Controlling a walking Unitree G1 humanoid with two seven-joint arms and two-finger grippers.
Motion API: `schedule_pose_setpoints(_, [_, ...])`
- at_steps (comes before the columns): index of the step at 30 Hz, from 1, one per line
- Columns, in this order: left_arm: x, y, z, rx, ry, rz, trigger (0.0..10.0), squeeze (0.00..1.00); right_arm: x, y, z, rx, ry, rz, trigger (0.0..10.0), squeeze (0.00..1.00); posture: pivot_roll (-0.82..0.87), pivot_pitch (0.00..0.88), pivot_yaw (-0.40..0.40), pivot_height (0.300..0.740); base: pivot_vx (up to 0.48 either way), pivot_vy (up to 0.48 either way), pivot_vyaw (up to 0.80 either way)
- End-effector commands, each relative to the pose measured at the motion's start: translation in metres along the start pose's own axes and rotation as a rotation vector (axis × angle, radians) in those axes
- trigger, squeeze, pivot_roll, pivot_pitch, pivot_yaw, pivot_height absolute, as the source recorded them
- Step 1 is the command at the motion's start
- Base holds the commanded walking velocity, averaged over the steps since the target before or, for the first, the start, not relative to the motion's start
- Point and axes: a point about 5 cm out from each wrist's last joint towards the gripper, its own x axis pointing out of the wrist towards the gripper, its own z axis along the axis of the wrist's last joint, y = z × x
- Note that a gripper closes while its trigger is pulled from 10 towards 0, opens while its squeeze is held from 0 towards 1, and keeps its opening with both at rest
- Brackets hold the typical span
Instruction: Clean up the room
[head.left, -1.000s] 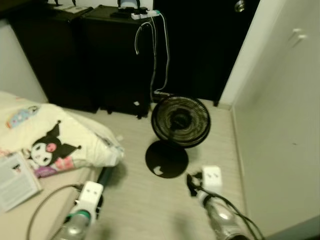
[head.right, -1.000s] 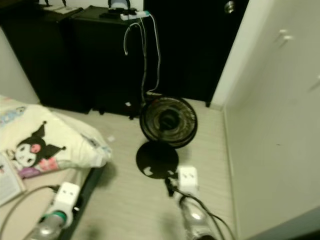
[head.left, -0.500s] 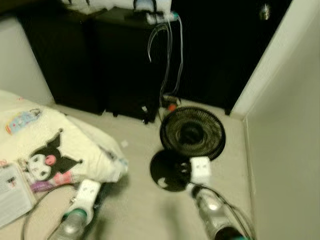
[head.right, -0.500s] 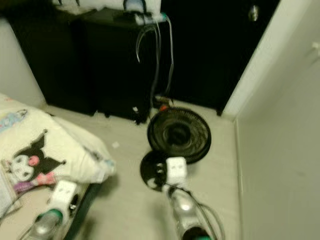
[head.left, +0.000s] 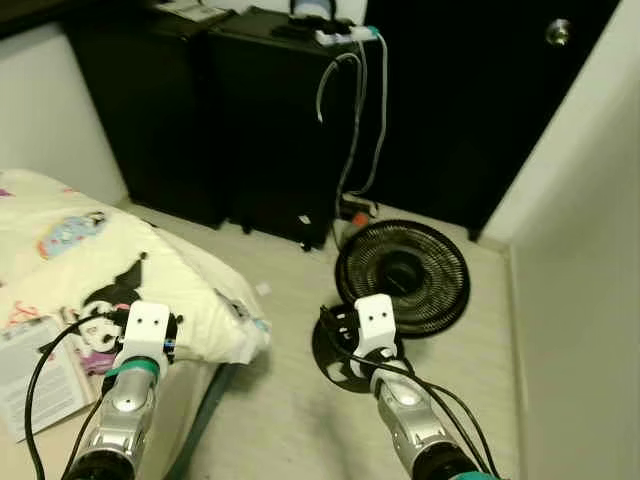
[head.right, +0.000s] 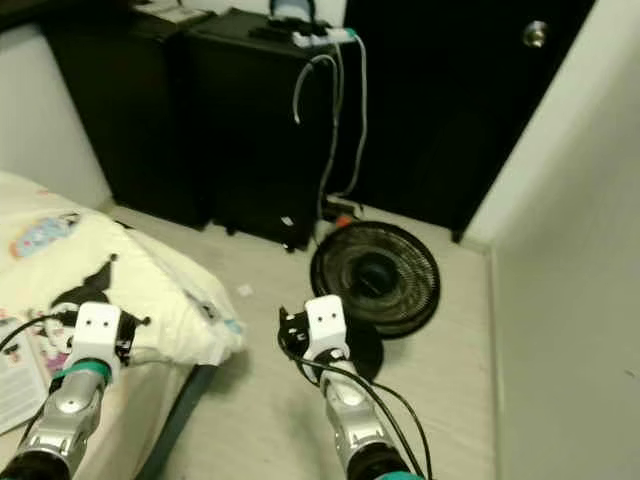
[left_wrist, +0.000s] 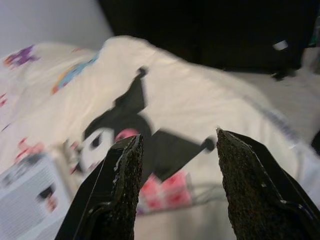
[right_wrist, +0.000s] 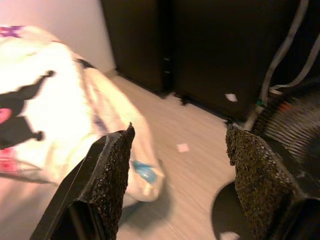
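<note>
Room: we stand on a pale wood-look floor (head.left: 280, 400), between a bed on our left and a light wall (head.left: 580, 300) on our right.
Left gripper (left_wrist: 172, 145): we hold it above the bed, fingers (left_wrist: 120, 195) apart with nothing between them.
Right gripper (right_wrist: 177, 145): we hold it over the floor near the fan base, its fingers (right_wrist: 107, 185) spread wide and holding nothing.
Bedding: a cream pillow (head.left: 150, 280) printed with a black cartoon character lies at the bed's edge, with an open booklet (head.left: 35, 365) just beside it.
Floor fan: a black fan (head.left: 402, 278) sits tilted on its round base (head.left: 340, 350), near the wall corner.
Litter: a small scrap of paper (right_wrist: 183, 147) lies on the floor between the pillow and the cabinets.
Far side: black cabinets (head.left: 270, 120) line the back, with a white power strip (head.left: 345, 35) on top and grey cables (head.left: 355, 120) hanging down toward the fan; a dark door with a round knob (head.left: 557, 33) stands to the right.
</note>
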Motion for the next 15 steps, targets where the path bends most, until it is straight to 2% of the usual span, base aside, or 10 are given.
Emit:
schedule_pose_setpoints(1, [-0.006,-0.004,-0.013,0.022,0.052,-0.012,10.0,0.00,0.000,0.000,-0.001,0.003,0.010,-0.001,10.0,0.00,0.09,0.000,0.004,0.740,0.000,0.000,0.80])
schedule_pose_setpoints(4, [-0.011,-0.008,-0.020,0.030,0.072,-0.024,10.0,0.00,-0.001,-0.001,-0.002,0.009,0.014,-0.007,10.0,0.00,0.09,0.000,0.007,0.740,0.000,0.000,0.80])
schedule_pose_setpoints(15, [-0.015,-0.013,-0.026,0.055,0.098,-0.039,10.0,0.00,-0.004,0.001,-0.006,0.010,0.030,0.002,10.0,0.00,0.10,0.000,0.008,0.740,0.000,0.000,0.80])
